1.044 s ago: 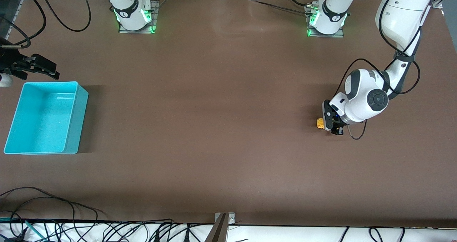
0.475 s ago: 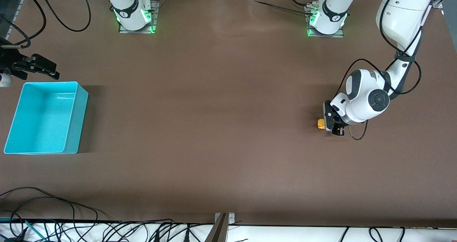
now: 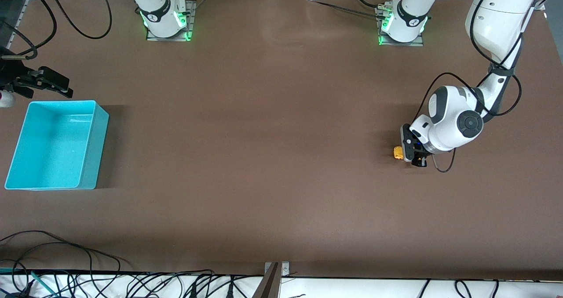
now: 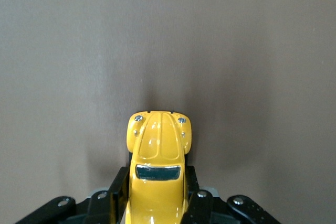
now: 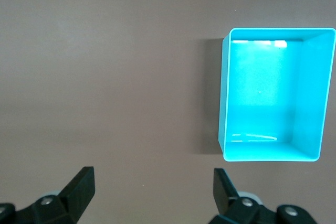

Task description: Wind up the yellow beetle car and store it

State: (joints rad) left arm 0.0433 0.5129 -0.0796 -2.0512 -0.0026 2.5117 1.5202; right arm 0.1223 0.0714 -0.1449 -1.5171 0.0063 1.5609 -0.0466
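The turquoise bin (image 3: 55,145), a smooth rectangular plastic tub with rounded corners, sits on the matte brown table (image 3: 264,135) at the right arm's end. Well apart from the bin, toward the left arm's end, the glossy yellow beetle car (image 3: 397,152) rests on the table, pinched at its sides by the left gripper (image 3: 407,150), wrist bent low. The right gripper (image 3: 46,83) waits high above the table, fingers spread wide. No writing is readable.
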